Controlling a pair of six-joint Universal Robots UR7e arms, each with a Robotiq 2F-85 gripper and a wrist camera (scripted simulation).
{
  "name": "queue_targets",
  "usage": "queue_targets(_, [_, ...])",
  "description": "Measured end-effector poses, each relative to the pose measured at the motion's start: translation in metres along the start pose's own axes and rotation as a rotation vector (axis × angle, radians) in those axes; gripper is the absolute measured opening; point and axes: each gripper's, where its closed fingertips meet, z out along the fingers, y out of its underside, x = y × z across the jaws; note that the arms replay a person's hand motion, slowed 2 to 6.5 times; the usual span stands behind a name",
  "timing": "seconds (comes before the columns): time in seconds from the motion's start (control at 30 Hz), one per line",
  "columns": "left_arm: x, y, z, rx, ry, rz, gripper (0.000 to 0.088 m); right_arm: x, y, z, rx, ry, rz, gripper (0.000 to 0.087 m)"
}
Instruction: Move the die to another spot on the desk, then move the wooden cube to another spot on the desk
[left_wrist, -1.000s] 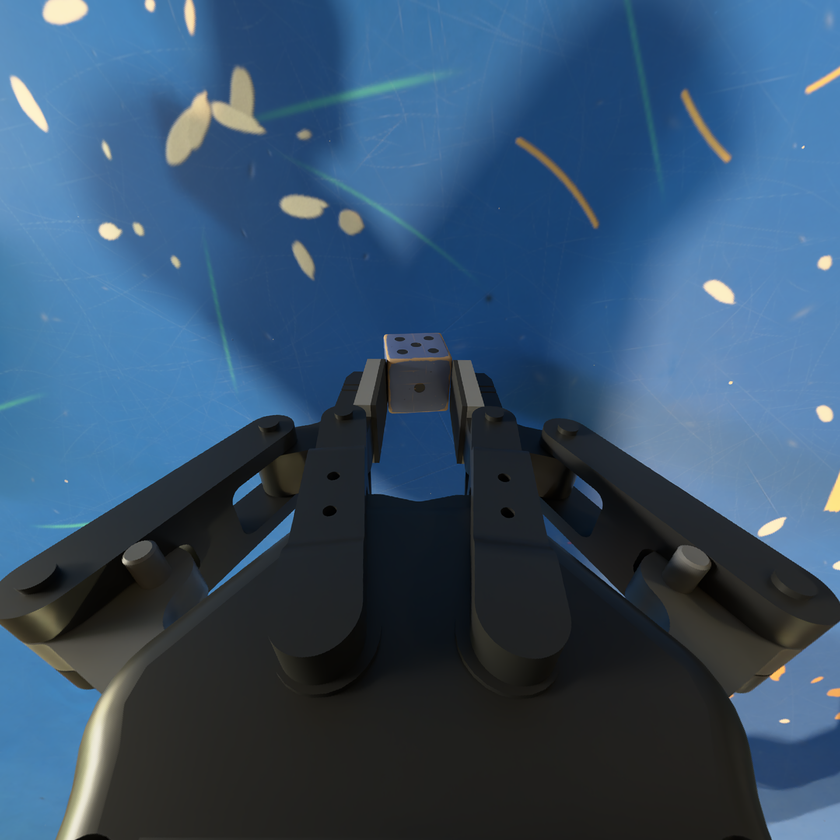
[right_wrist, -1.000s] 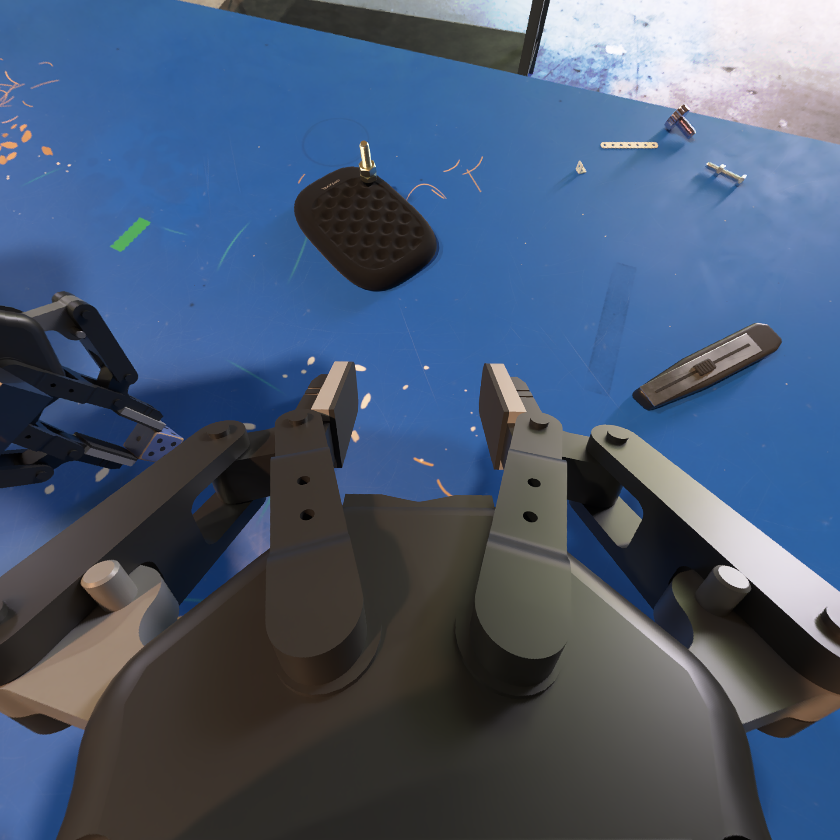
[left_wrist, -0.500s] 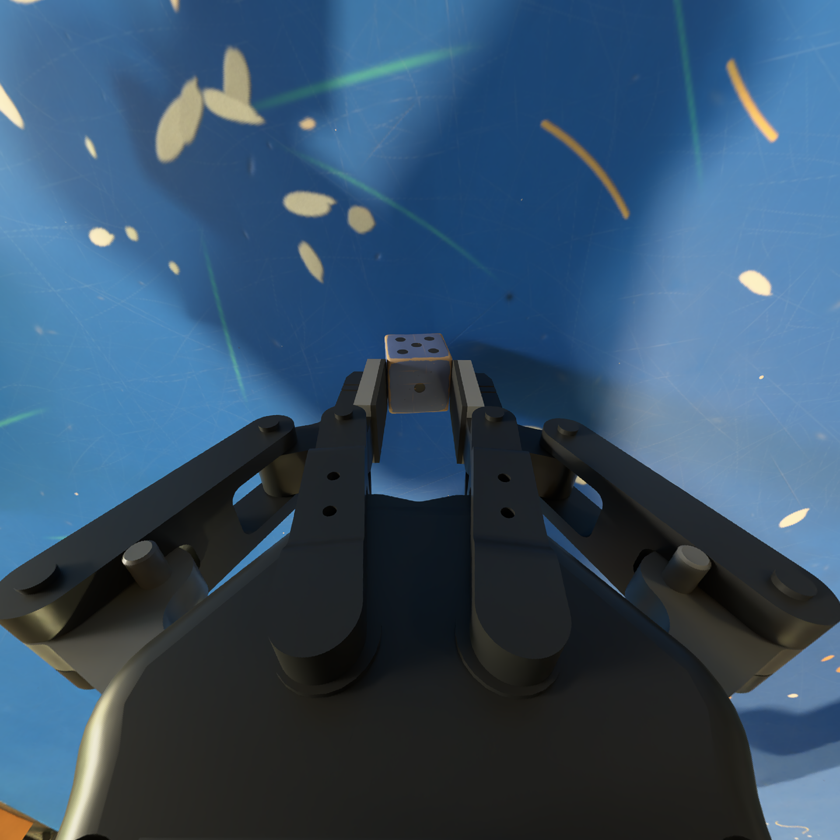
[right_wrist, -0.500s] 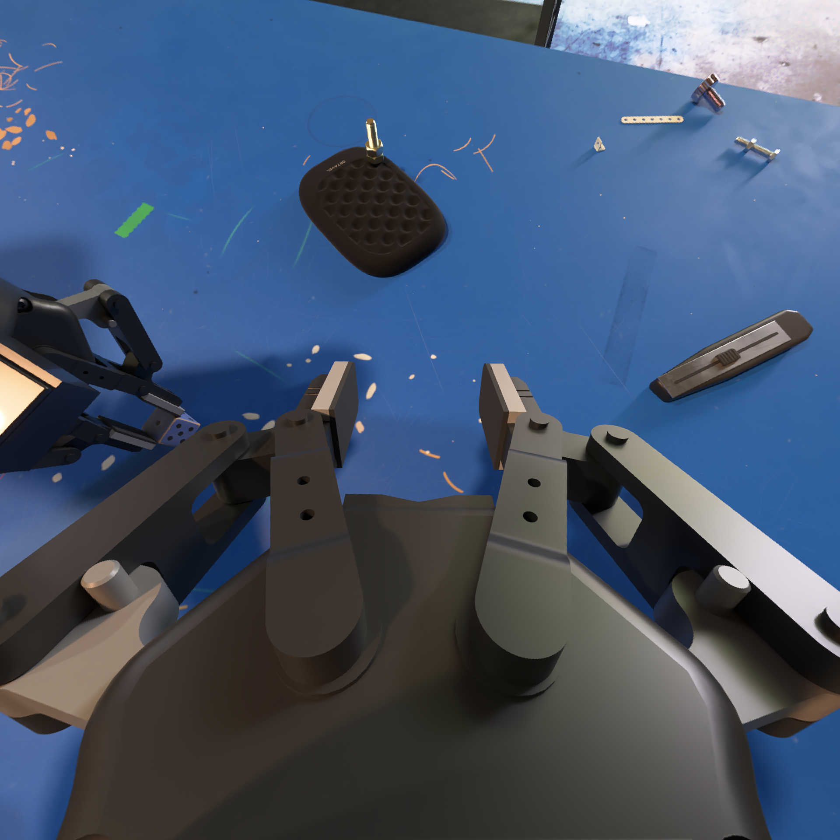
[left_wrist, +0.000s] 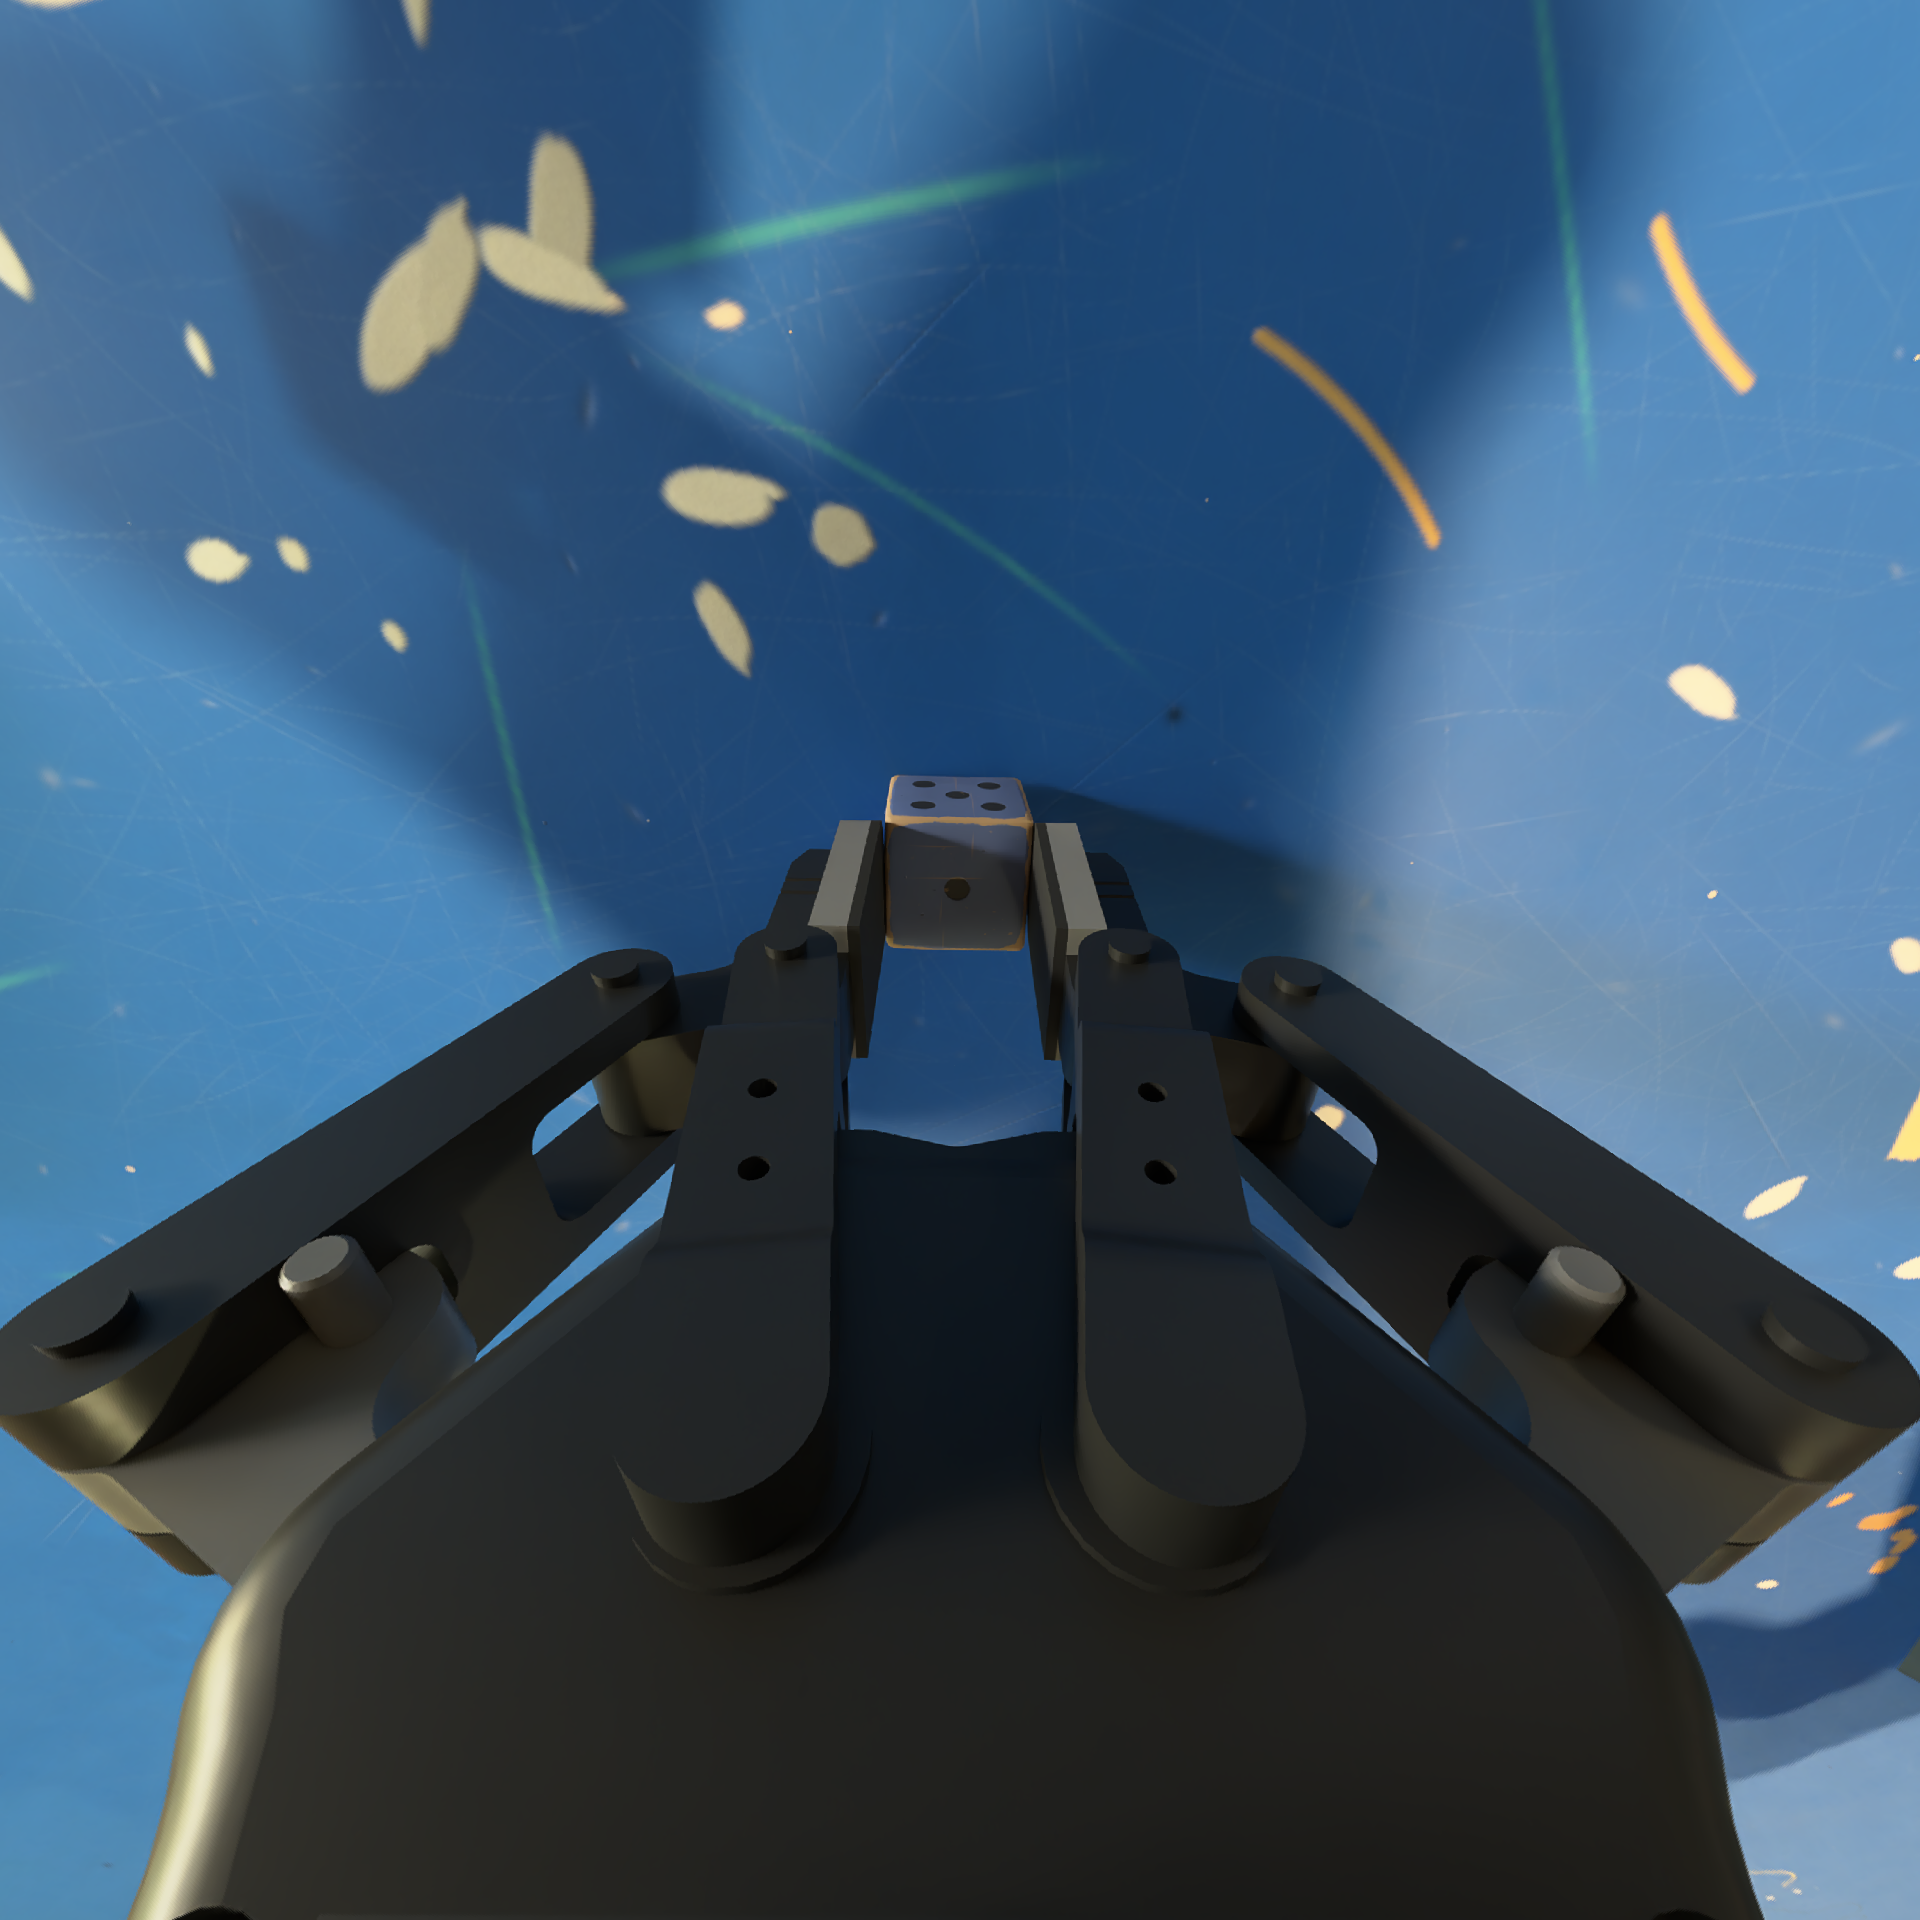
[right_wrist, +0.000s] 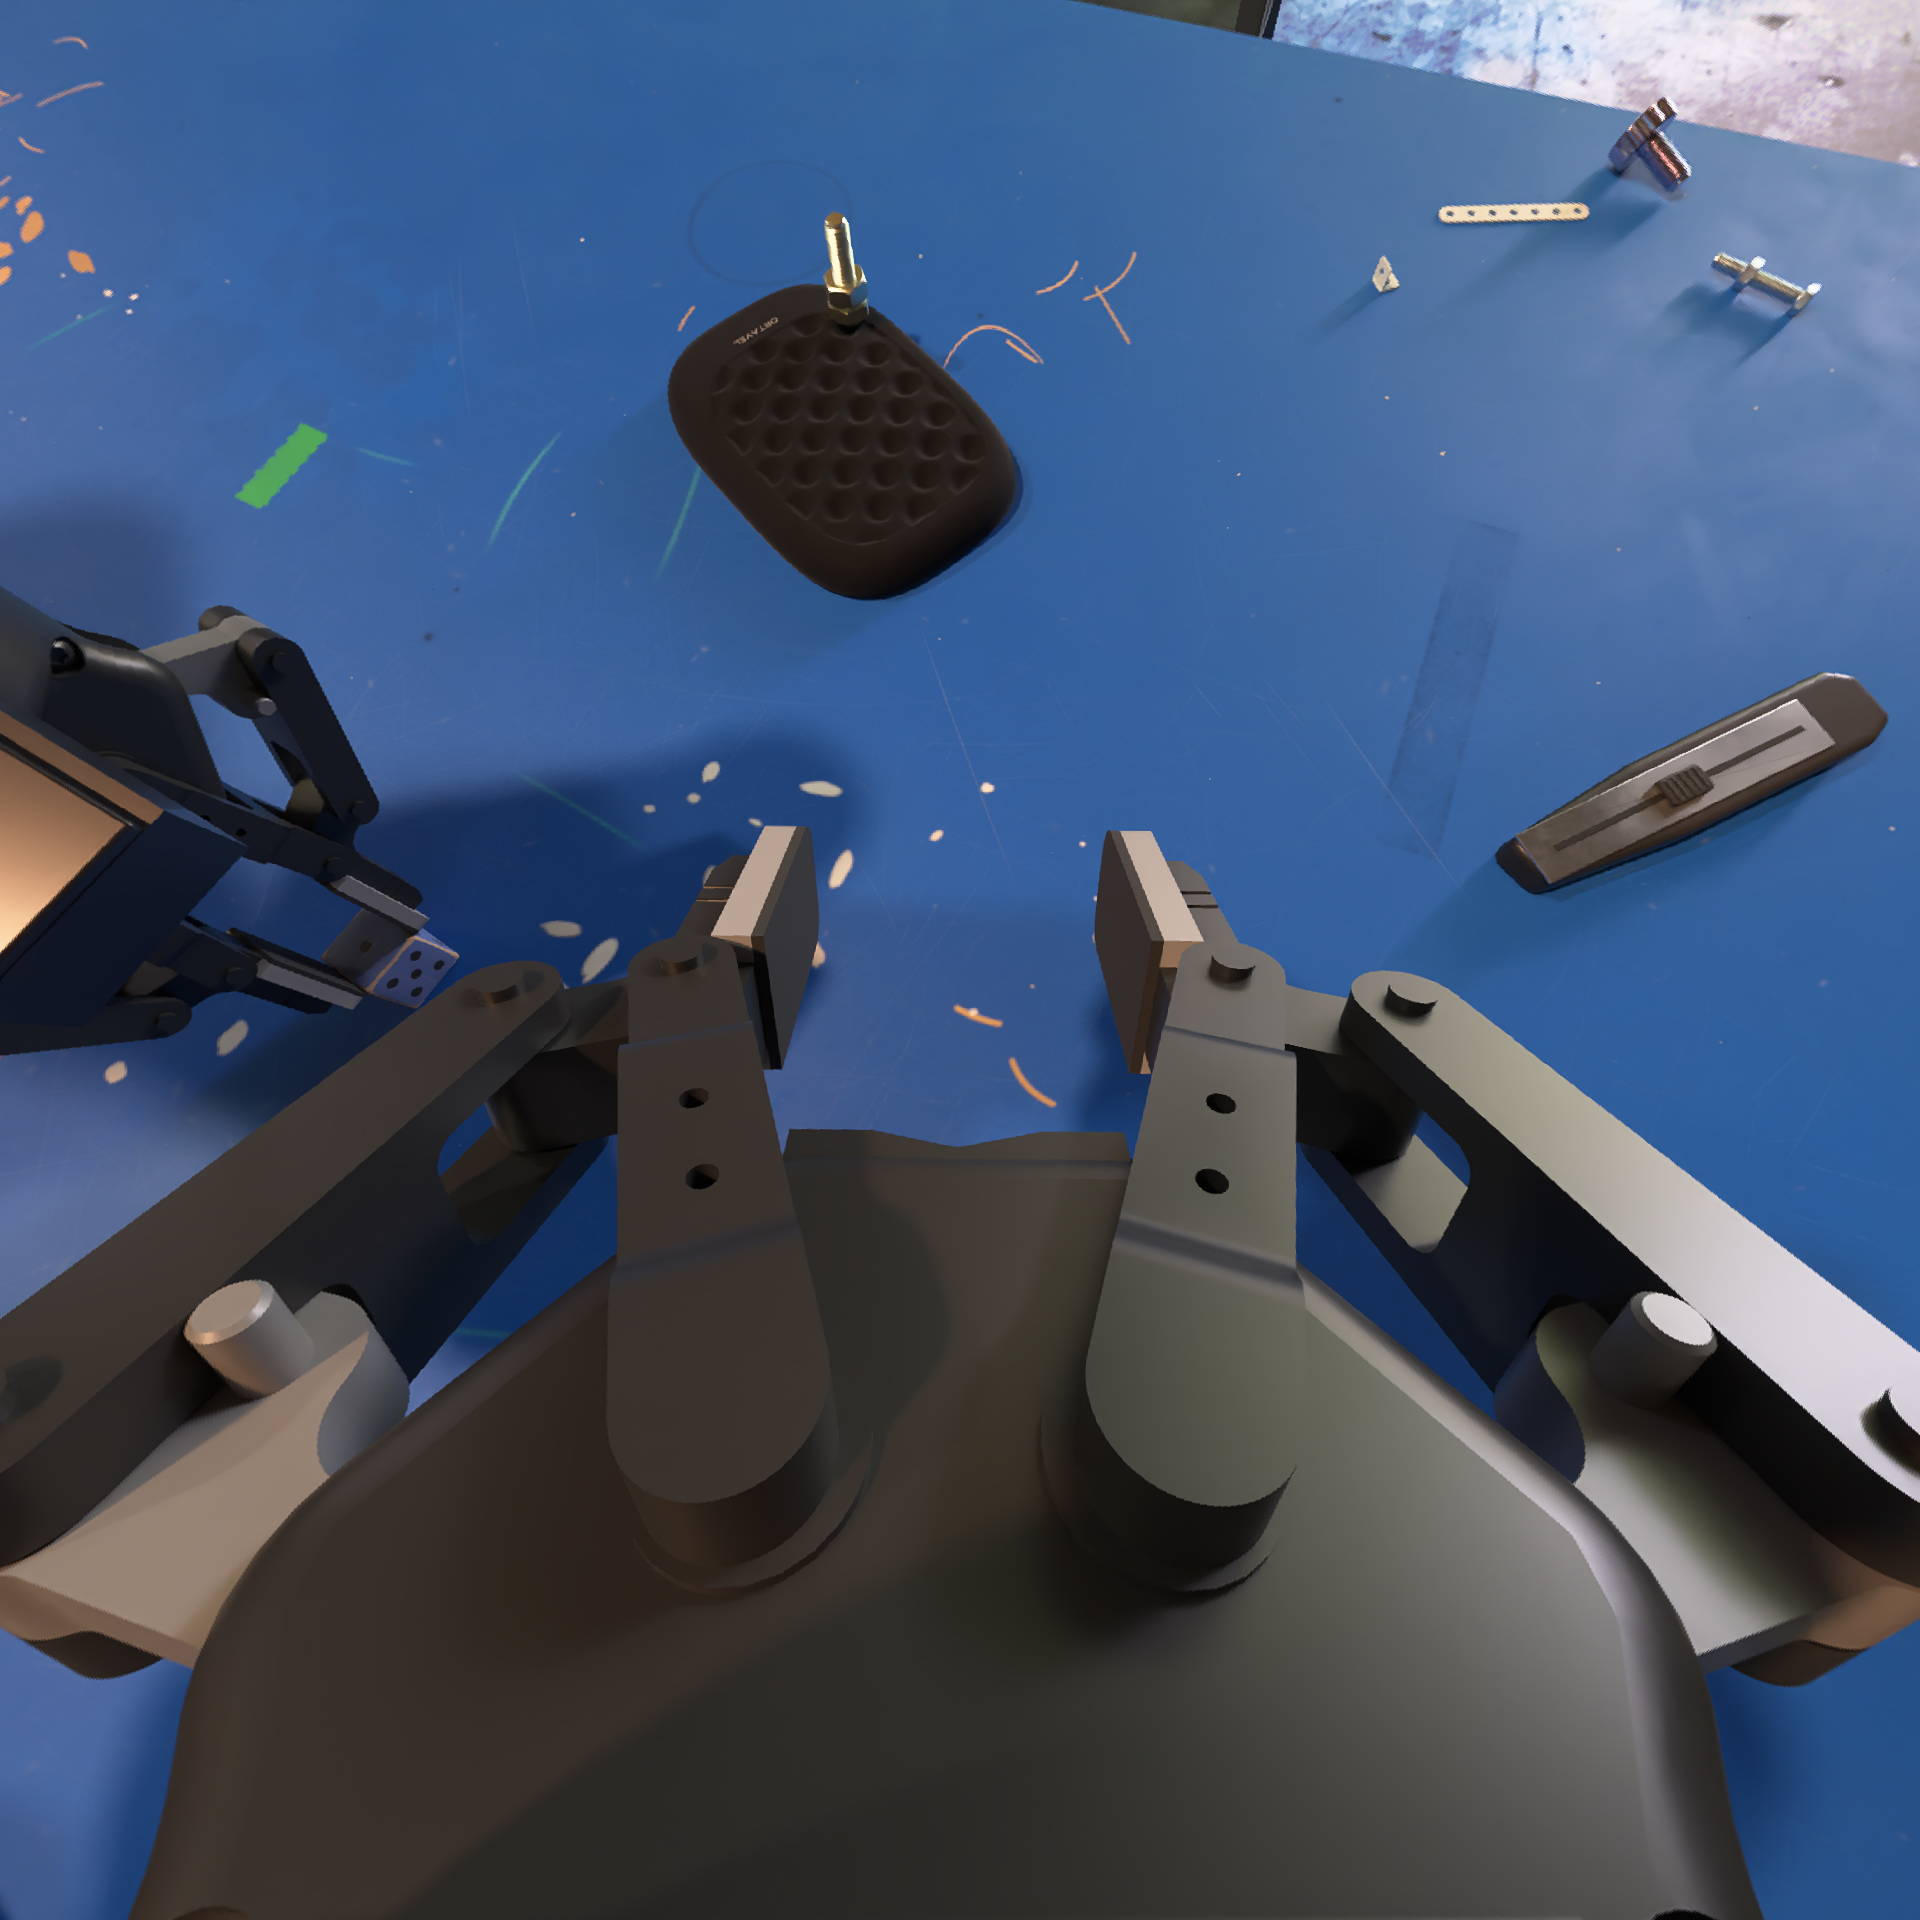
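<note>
A small white die (left_wrist: 956, 878) with dark pips is clamped between the pads of my left gripper (left_wrist: 956, 894), which holds it close above the blue desk (left_wrist: 1351, 935). The right wrist view shows that same gripper and the die (right_wrist: 410, 966) at the left, low over the desk. My right gripper (right_wrist: 956, 914) is open and empty, hovering above the desk (right_wrist: 1247, 623) to the right of the left gripper. No wooden cube shows in either view.
A black dimpled pad (right_wrist: 842, 442) lies ahead with a brass bolt (right_wrist: 842, 265) standing at its far edge. A dark utility knife (right_wrist: 1694, 784) lies right. A perforated metal strip (right_wrist: 1512, 213) and small metal parts (right_wrist: 1761, 281) lie near the far right edge.
The left gripper, still holding the die, has moved right toward the right gripper and sunk closer to the desk. The right gripper has stayed open.
</note>
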Motion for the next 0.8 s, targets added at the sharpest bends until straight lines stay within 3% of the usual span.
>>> queue_targets(0.8, [-0.0005,-0.0034,0.0018,0.020,0.004,0.010,0.0250,0.0002,0.0021,0.0037,-0.014,-0.023,0.008,0.0489])
